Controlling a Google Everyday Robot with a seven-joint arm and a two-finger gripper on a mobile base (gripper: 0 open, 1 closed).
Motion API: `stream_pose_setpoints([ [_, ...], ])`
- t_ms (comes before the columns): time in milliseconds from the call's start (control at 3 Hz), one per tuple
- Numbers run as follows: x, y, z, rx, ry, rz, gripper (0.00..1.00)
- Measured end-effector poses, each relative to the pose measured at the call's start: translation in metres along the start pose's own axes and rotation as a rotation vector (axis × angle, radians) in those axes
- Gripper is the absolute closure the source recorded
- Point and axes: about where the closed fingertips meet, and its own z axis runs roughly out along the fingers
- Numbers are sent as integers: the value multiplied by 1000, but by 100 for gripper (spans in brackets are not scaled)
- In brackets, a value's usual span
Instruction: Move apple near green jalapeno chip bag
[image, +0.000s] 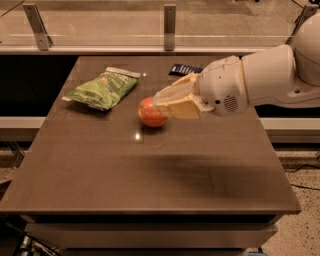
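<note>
Cream-white and thick, reaching in from the right as a rounded arm (252, 82) and ending in the claw (160, 103) above the middle of the tabletop (150, 175). Hanging in front of the apple (148, 113), covering its right half with the pale fingers (177, 102) and leaving only the red-orange left side showing. Not holding the apple, which is resting on the brown surface and throwing a small dark shadow right underneath. Lying just left of the apple, near it but apart from it, as a crinkled light-green chip bag (102, 89) with white sealed ends, slanting from the near left toward the far right. Lying flat near the far edge, behind the claw and partly hidden by the arm, as a small dark blue packet (183, 69). Running across the back, beyond the tabletop, as a glass barrier (100, 25) standing on metal posts (170, 25). Spreading over the bare surface nearer the camera as a broad, soft shadow under the arm.
</note>
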Motion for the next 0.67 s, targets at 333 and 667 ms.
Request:
stream_pose_setpoints([
  [333, -2, 1, 1, -3, 0, -4, 40],
  [667, -4, 3, 3, -6, 1, -8, 17],
])
